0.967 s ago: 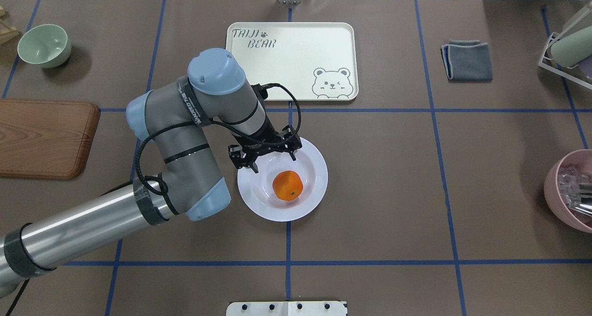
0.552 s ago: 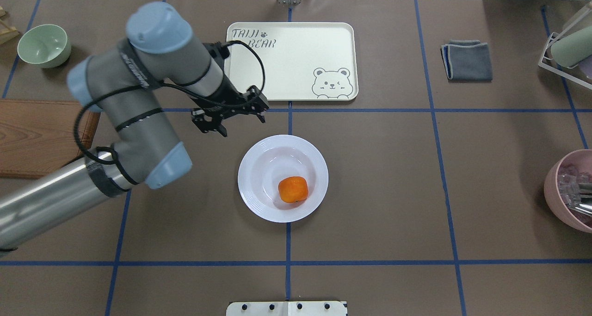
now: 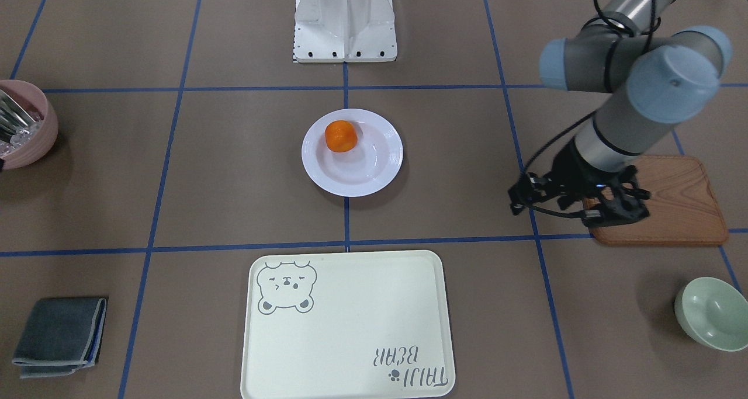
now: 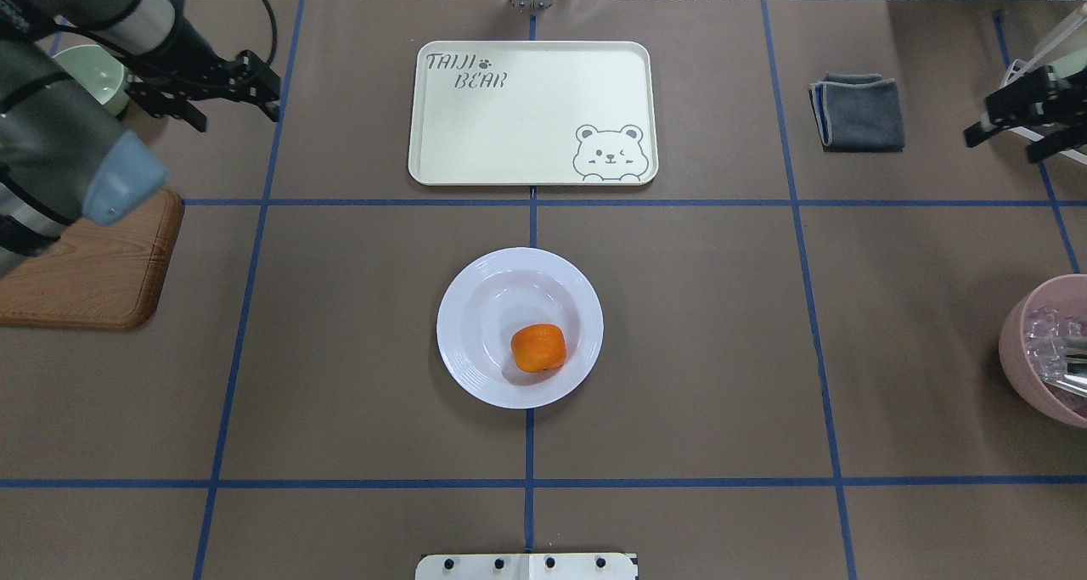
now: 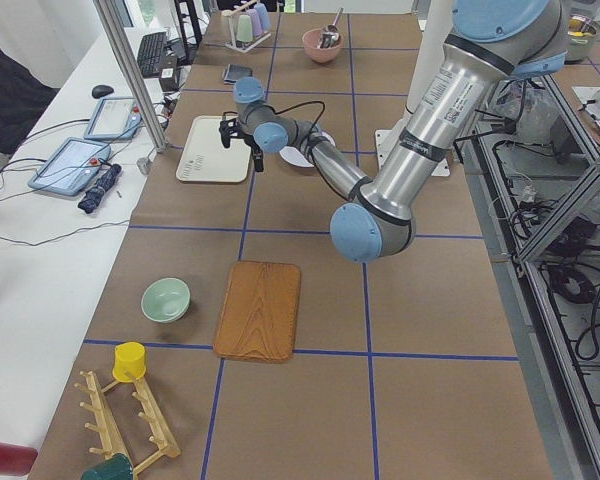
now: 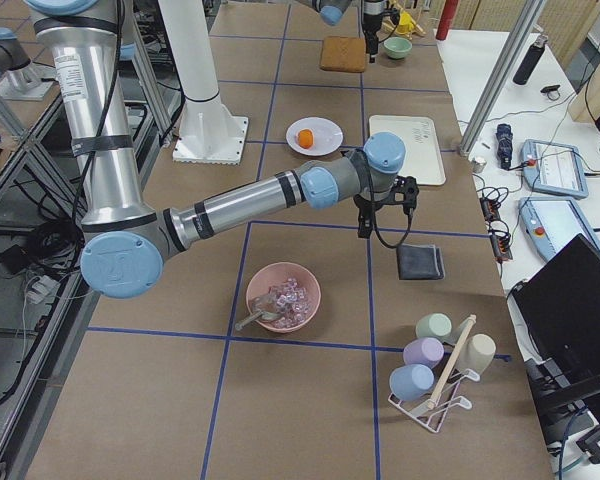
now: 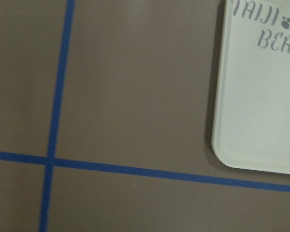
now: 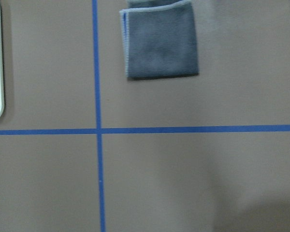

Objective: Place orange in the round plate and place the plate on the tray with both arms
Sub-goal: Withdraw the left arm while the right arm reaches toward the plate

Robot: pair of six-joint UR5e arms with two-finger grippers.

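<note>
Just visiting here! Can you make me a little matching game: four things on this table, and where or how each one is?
Things:
1 orange
2 tray
3 grey cloth
4 green bowl

States:
A folded into a square
B near the wooden board
C in the round plate
D cream, with a bear drawing

Pairs: 1-C, 2-D, 3-A, 4-B.

Robot lab: taped-grid table (image 4: 679,351), aluminium framing (image 5: 130,70), tablets (image 5: 70,165).
</note>
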